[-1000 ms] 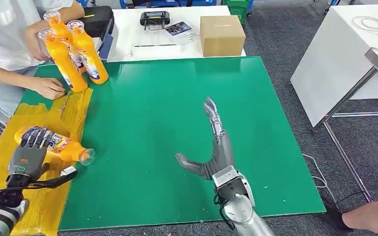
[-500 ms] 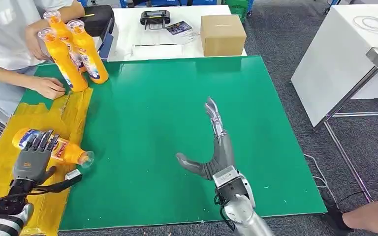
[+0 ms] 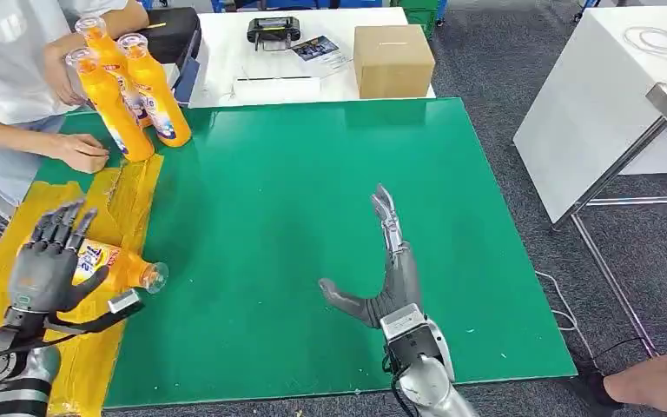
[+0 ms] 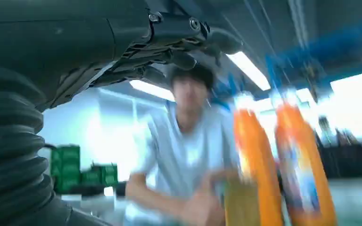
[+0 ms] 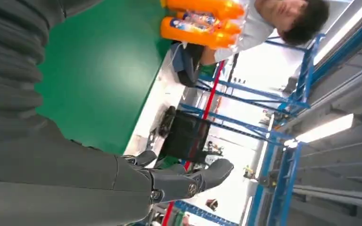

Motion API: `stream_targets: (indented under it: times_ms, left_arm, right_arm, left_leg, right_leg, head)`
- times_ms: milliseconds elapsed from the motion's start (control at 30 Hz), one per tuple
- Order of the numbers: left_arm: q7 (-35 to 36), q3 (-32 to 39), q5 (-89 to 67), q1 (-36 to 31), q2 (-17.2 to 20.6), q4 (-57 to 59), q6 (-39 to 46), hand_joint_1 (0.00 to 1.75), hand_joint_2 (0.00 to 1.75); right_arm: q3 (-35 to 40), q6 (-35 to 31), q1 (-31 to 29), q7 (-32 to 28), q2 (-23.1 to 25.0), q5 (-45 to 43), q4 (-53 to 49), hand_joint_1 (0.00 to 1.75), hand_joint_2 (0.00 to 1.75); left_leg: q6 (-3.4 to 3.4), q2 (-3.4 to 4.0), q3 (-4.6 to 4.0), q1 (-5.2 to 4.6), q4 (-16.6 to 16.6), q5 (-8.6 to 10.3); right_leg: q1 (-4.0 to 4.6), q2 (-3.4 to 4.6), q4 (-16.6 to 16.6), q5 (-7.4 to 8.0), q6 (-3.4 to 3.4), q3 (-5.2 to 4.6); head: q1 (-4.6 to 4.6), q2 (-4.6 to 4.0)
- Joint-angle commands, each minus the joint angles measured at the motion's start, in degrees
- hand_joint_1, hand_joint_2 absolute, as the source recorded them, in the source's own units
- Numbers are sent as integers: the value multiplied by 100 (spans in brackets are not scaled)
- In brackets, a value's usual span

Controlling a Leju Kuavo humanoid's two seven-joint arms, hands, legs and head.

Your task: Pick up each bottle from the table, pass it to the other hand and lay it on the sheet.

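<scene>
In the head view your left hand [image 3: 48,261] is lifted over the yellow sheet [image 3: 17,295], fingers spread and holding nothing. The lying bottle [image 3: 113,265] rests on the sheet just beside that hand, its clear cap reaching over the sheet edge onto the green mat [image 3: 313,174]. Whether the thumb touches the bottle, you cannot tell from here.

Your right hand [image 3: 382,269] is held open above the mat, fingers stretched forward, thumb out to the side — nothing in it.

At the far left corner of the mat three bottles [image 3: 126,87] stand upright, close together, and a person [image 3: 17,69] holds them with one hand while the other hand rests on the mat next to the sheet.

The left wrist view gives what the head view does not: the person from the front, blurred, with two orange bottles before them. The right wrist view shows the standing bottles across the mat and blue racks behind — it is turned on its side.

For room: the middle of the mat between your two hands is bare green. A cardboard box [image 3: 391,61] sits on the white table beyond the far edge, and a white table [image 3: 599,104] stands to the right, apart from the mat.
</scene>
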Motion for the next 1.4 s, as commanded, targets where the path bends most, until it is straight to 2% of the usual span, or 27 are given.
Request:
stream_targets:
  times_ms: [33,100,167,200,233,300,333,367,433,467,500,533,567,633,667,700,733,867,900,1033,1167,1200,1233,1400]
  left_arm:
    - [-584,1334,397,57,-1325,-2033,-66,0,175]
    - [-584,1178,713,159,-1534,-2249,-66,0,175]
    - [-584,1178,713,159,-1534,-2249,-66,0,175]
    - [-584,1157,753,188,-1657,-2299,-66,0,175]
    - [-584,792,1594,303,-1679,-1924,-66,0,175]
    - [-584,327,2250,489,-1735,-1702,-66,0,175]
    - [-584,-133,2977,622,-1630,-1422,-66,0,175]
    - [-295,-1017,3878,882,-1266,-1421,-102,0,175]
    - [15,-1582,4988,1090,-1079,-1669,-1008,0,175]
    - [73,-1767,5730,1185,-1080,-1749,-1771,0,175]
    - [85,-1818,5936,1223,-1104,-1763,-2011,0,175]
    - [125,-1950,6428,1283,-1134,-1731,-2628,0,175]
    - [118,-1980,6466,1308,-1171,-1709,-2693,0,175]
    - [222,-2101,7024,1355,-1217,-1654,-3465,0,175]
    - [222,-2101,7024,1355,-1217,-1654,-3465,0,175]
    - [222,-2101,7024,1355,-1217,-1654,-3465,0,175]
    - [222,-2101,7024,1355,-1217,-1654,-3465,0,175]
    - [223,-2096,7025,1340,-1225,-1647,-3467,0,175]
    - [223,-2096,7025,1340,-1225,-1647,-3467,0,175]
    - [472,-2272,7527,1411,-1246,-1615,-4364,0,175]
    - [512,-2551,7679,1474,-1250,-1671,-4613,0,175]
    - [523,-2606,7739,1478,-1246,-1690,-4680,0,175]
    - [538,-2652,7835,1488,-1240,-1718,-4772,0,175]
    - [558,-2735,7962,1524,-1221,-1799,-4937,0,175]
  right_arm:
    - [-254,-177,365,-10,-119,105,-239,0,175]
    - [-329,-233,526,-2,-82,188,-325,0,175]
    - [-329,-233,526,-2,-82,188,-325,0,175]
    - [-342,-244,572,-3,-74,208,-347,0,175]
    - [-412,-263,644,24,-12,265,-376,0,175]
    - [-496,-242,743,55,51,357,-433,0,175]
    - [-538,-235,791,73,84,409,-460,0,175]
    - [-617,-178,844,110,143,500,-495,0,175]
    - [-725,-167,911,124,215,578,-536,0,175]
    - [-778,-140,962,139,246,636,-574,0,175]
    - [-806,-123,999,144,263,663,-601,0,175]
    - [-849,-120,1063,145,289,696,-639,0,175]
    - [-861,-115,1087,143,293,710,-656,0,175]
    - [-935,-89,1158,144,329,700,-697,0,175]
    - [-935,-89,1158,144,329,700,-697,0,175]
    - [-935,-89,1158,144,329,700,-697,0,175]
    - [-935,-89,1158,144,329,700,-697,0,175]
    - [-944,-80,1156,142,321,698,-696,0,175]
    - [-944,-80,1156,142,321,698,-696,0,175]
    - [-1002,-70,1194,142,362,698,-688,0,175]
    - [-996,-87,1211,153,375,747,-662,0,175]
    - [-997,-88,1215,160,375,754,-659,0,175]
    - [-998,-83,1218,163,372,759,-658,0,175]
    - [-1004,-73,1244,165,370,768,-680,0,175]
  left_leg:
    - [3,-9,7,7,4,-8]
    - [4,-16,11,6,5,-11]
    - [2,-6,4,3,-1,-4]
    - [6,-10,36,8,6,-24]
    - [4,-7,12,2,0,-9]
    - [5,-14,19,-1,-6,-8]
    - [5,-19,13,-6,-11,-2]
    - [6,-18,27,-4,-12,-9]
    - [5,-36,26,-5,-11,-7]
    - [4,-34,14,-2,-4,-7]
    - [2,-21,6,0,-2,-6]
    - [3,-26,18,2,-1,-13]
    - [3,-24,10,-1,-4,-7]
    - [3,-19,8,-3,-5,-8]
    - [3,-13,7,-2,-4,-8]
    - [5,-13,39,3,-1,-27]
    - [3,-14,9,-3,-5,-10]
    - [2,-9,24,2,-2,-19]
    - [2,-12,6,-1,-4,-8]
    - [2,-11,12,3,-3,-11]
    - [4,-9,6,-3,-5,-8]
    - [7,-10,38,3,-1,-26]
    - [3,-10,4,-2,-4,-8]
    - [2,-10,14,0,-2,-15]
  right_leg:
    - [8,-13,-5,-8,-3,15]
    - [8,-21,-5,-13,-3,23]
    - [2,-9,-5,-4,-1,7]
    - [9,-17,-8,-23,-4,47]
    - [2,-10,-5,-9,-1,18]
    - [1,-18,-10,-11,0,31]
    - [-5,-20,-9,-8,1,20]
    - [-2,-22,-14,-12,0,36]
    - [-3,-39,-14,-16,-2,37]
    - [-1,-38,-8,-16,-2,24]
    - [1,-23,-7,-10,-2,9]
    - [3,-30,-9,-17,-4,27]
    - [-1,-26,-8,-12,-1,18]
    - [-3,-19,-7,-10,0,14]
    - [-1,-12,-8,-8,0,13]
    - [6,-17,-13,-24,-5,51]
    - [-2,-15,-8,-10,-1,15]
    - [3,-12,-8,-16,-6,31]
    - [0,-13,-7,-8,-3,12]
    - [2,-12,-8,-10,-3,17]
    - [-2,-11,-8,-8,0,11]
    - [5,-16,-13,-23,-3,49]
    - [-1,-11,-7,-8,0,11]
    - [1,-13,-8,-13,-4,23]
  head:
    - [2,0]
    - [2,0]
    - [0,0]
    - [0,0]
    - [2,0]
    - [2,0]
    - [0,0]
    - [0,0]
    - [4,0]
    - [0,0]
    - [2,0]
    - [0,0]
    - [2,0]
    - [0,0]
    - [2,0]
    - [2,0]
    - [0,0]
    - [0,0]
    - [2,0]
    - [0,0]
    - [0,0]
    - [2,0]
    - [0,0]
    - [0,0]
